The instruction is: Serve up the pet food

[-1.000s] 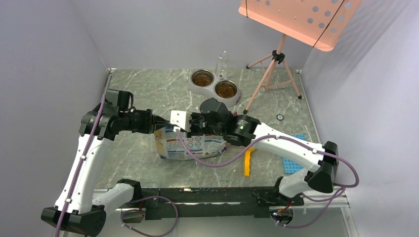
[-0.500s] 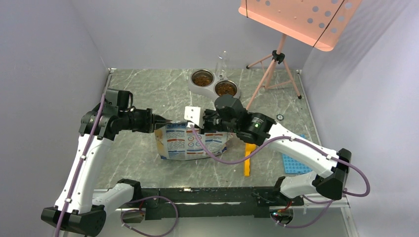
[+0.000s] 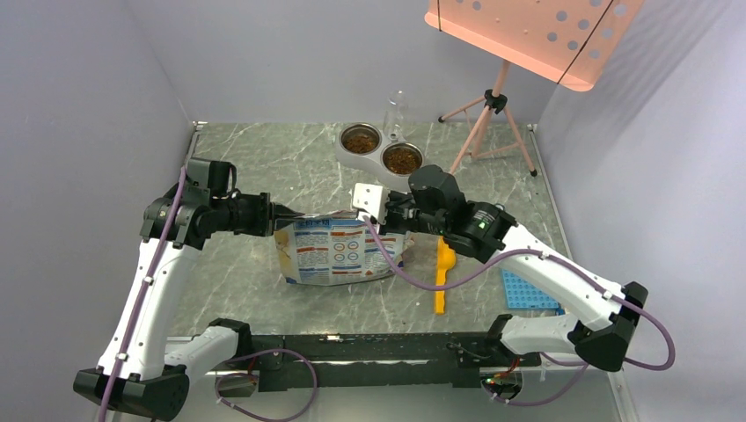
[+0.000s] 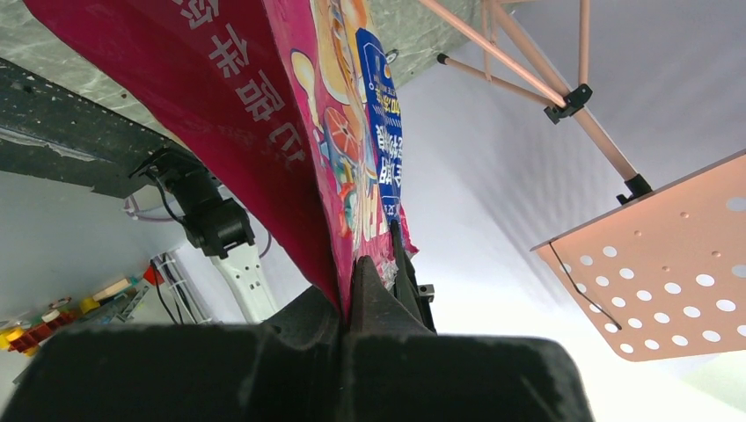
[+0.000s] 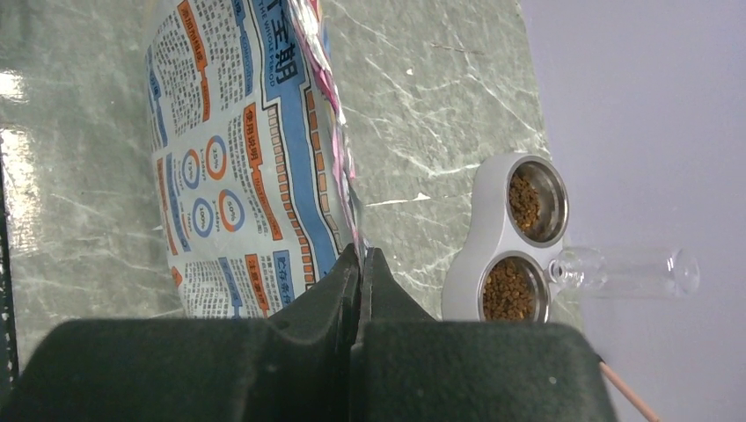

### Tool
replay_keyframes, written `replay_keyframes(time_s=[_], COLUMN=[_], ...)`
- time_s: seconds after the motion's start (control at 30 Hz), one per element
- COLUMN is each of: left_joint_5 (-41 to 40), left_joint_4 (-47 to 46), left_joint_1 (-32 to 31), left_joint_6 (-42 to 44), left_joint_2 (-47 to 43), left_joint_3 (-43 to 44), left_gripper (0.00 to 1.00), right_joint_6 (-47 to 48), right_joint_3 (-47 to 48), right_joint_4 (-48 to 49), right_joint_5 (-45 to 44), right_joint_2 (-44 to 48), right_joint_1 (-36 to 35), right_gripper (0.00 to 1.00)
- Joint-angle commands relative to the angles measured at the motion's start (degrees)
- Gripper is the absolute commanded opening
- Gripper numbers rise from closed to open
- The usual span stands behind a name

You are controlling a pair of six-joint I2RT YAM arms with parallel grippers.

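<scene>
Left gripper [image 3: 283,212]: jaws together, clamped on top left corner of printed bag [image 3: 339,253]. Printed bag upright at table centre, top edge spanning between both grippers. Right gripper [image 5: 362,257]: jaws pinched shut on bag's top right corner. Pet food [image 3: 360,139]: brown kibble in both cups of double bowl [image 3: 380,151], far side of bag, apart from it. Yellow scoop [image 3: 441,286] flat on table, just right of bag.

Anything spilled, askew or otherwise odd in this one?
Nothing stands out. The pet food sits inside both bowls of the feeder, none visible on the table. The bag stands upright, pinched at its top edge by the left gripper and right gripper. The yellow scoop lies flat beside it.
</scene>
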State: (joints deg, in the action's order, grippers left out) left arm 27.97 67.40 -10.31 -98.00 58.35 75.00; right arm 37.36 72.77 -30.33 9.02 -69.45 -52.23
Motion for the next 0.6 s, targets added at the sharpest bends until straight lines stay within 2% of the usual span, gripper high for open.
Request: replay_keyframes(time_s=[0.0, 0.37, 0.57], left_joint_5=[-14.17, -14.01, -13.27], left_joint_4=[4.33, 4.35, 3.69], left_joint_1=[4.2, 4.24, 4.24], left_joint_6=[1.65, 2.1, 1.96], left_joint_2=[-2.17, -1.85, -1.99], left_joint_3=[3.45, 3.44, 3.04], left_gripper=[0.0, 0.0, 0.0], right_joint_6=[2.8, 3.15, 1.78], right_joint_3=[-3.45, -11.6, -9.95], right_joint_4=[-12.26, -10.83, -12.41], right_joint_5=[-21.36, -24.46, -22.01], right_joint_2=[8.4, 16.5, 17.13], right_joint_1=[9.04, 14.93, 15.85], right_gripper=[0.0, 0.0, 0.0])
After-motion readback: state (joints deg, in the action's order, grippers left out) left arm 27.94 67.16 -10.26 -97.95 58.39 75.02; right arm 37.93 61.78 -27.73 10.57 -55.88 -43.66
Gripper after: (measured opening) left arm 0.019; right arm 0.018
